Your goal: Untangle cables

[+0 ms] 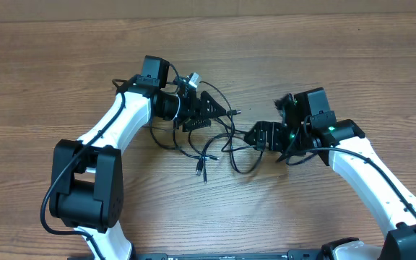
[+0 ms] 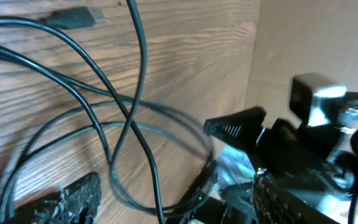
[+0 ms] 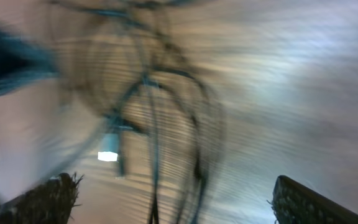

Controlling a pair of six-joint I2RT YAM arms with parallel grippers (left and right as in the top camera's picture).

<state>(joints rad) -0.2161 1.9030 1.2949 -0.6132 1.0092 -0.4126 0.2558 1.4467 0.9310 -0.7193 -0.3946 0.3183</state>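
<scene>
The cables [image 1: 226,137] lie in the middle of the worktop [image 1: 338,58] as a loose set of thin black loops that cross one another several times, with small plug ends sticking out at the lower edge and at the upper right of the tangle. The left hand [image 1: 209,110] sits at the upper left of the loops and the right hand [image 1: 260,136] just to their right, so the tangle lies between the two. In the left wrist view one ridged finger [image 2: 73,196] shows at the bottom left with cords [image 2: 144,62] running across the wood past it, none pinched, and a plug with a blue insert [image 2: 73,17] lies in the upper left; the jaws stand apart. The right wrist view is badly blurred, yet its two fingers [image 3: 48,199] sit at opposite bottom corners, far apart, with cords running down the view between them. Neither hand holds a cord, so the step in hand looks like choosing a fresh grip: the cords are loosened but not yet separated. The next move likely calls for each hand to close on a single strand of a different cord, clear of the crossings, then draw them apart toward the left and right of the frame without catching a second strand.
</scene>
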